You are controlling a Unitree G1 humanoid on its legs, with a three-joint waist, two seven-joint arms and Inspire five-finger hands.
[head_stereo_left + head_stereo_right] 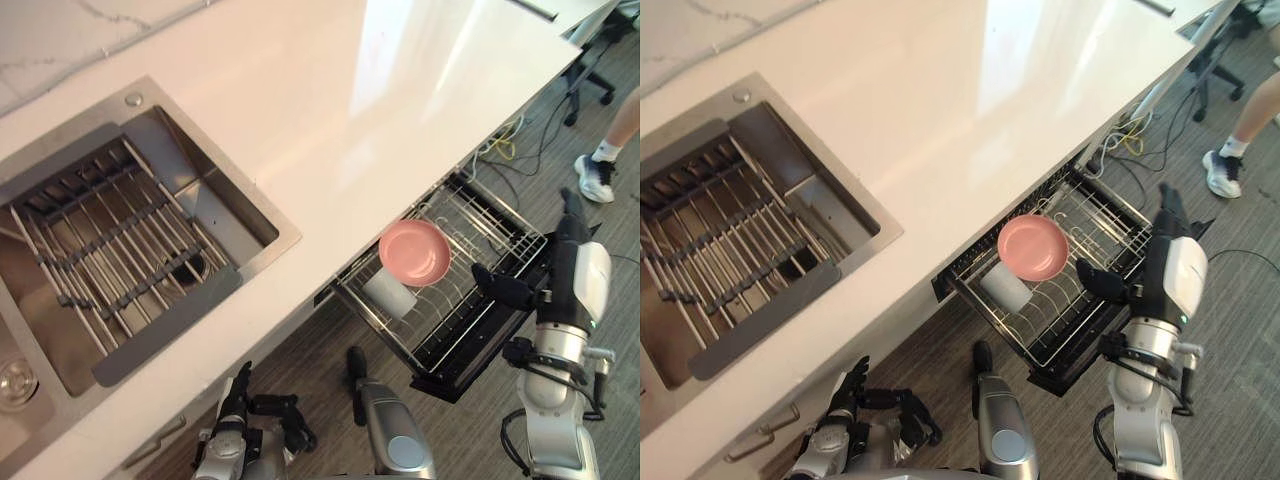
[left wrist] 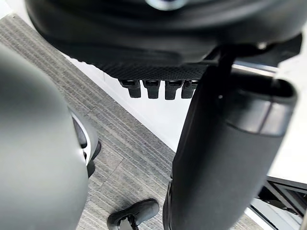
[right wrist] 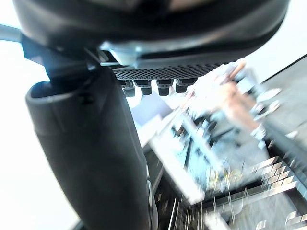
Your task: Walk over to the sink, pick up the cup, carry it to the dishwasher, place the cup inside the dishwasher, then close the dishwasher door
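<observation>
Standing at the white countertop [image 1: 400,90], I have the steel sink [image 1: 268,222] on my left with just its wire grid [image 1: 110,250] inside. My left hand [image 1: 236,412] hangs low near the cabinet front below the sink, fingers loosely relaxed and holding nothing.

Right of it, the white cup [image 1: 390,290] lies on its side in the pulled-out dishwasher rack [image 1: 480,225], touching the near edge of a pink bowl [image 1: 414,252]. By my reading the placing is done and the closing step is in hand.

My right hand [image 1: 582,272] hovers just right of the rack, raised with fingers straight and pointing away from me, thumb [image 1: 502,289] stretched left toward the wire edge, empty.

The next move, as I judge it, calls for sliding the rack in under the counter, then lifting the dark dishwasher door [image 1: 468,368] beneath it shut.

At the far right a person's leg and shoe [image 1: 598,176] stand on the carpet.
</observation>
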